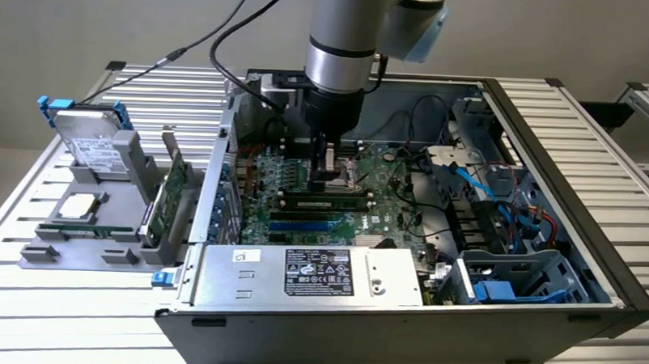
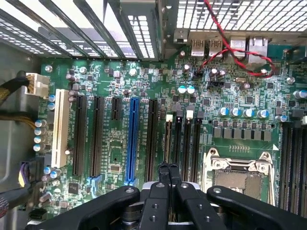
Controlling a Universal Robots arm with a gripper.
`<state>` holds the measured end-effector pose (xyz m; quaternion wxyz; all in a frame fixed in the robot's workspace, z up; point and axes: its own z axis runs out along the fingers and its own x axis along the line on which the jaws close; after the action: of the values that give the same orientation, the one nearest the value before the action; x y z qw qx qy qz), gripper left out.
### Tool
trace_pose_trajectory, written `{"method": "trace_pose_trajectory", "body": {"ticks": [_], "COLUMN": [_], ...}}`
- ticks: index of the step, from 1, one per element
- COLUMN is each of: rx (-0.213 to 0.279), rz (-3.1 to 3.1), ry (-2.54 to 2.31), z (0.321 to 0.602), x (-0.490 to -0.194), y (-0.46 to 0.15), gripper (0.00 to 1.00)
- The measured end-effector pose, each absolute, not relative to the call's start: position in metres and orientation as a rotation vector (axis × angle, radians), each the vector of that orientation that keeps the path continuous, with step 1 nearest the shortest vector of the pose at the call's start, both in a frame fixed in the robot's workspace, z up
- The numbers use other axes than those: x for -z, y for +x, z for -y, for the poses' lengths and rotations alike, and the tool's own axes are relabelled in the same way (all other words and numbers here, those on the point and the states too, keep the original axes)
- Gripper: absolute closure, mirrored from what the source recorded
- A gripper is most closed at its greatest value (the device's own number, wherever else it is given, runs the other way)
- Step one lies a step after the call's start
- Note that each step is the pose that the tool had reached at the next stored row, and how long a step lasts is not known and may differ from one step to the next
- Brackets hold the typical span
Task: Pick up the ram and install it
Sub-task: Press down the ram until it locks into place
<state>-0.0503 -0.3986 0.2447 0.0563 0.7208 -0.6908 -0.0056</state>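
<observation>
My hand (image 1: 329,178) is down inside the open computer case (image 1: 583,199), just above the motherboard (image 1: 303,181), with its fingers (image 2: 169,179) pressed flat together and nothing pinched between them. In the wrist view they hang over the board near the empty CPU socket (image 2: 240,179) and the short black memory slots (image 2: 184,139) beside it.

The ram (image 1: 324,201), as far as I can tell, is the dark stick lying along one of the slots just below my fingertips in the exterior view, between the socket and the blue slots (image 1: 301,226). Whether it is fully seated or its end latches have snapped over I cannot see from here.

The risks I judge from this position:

- If the stick sits crooked, pressing with closed fingertips at one spot could rock it, bend the board, or chip a contact edge.
- My fingertips are narrow; they could slide off the top edge and land on the small capacitors (image 2: 237,112) or the exposed socket pins, which are easily damaged.
- The red and black wires (image 2: 230,45) by the rear ports and the blue cables (image 1: 486,192) by the drive bay run close enough to catch my wrist on any sideways move.
- The case wall on the exterior view's left leaves little room beside my arm.
</observation>
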Motion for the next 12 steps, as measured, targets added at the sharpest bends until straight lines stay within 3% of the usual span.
{"method": "trace_pose_trajectory", "body": {"ticks": [12], "rx": [0.021], "rz": [2.094], "ry": [2.185], "z": [0.399], "x": [-0.25], "y": [-0.02], "gripper": [0.9]}}
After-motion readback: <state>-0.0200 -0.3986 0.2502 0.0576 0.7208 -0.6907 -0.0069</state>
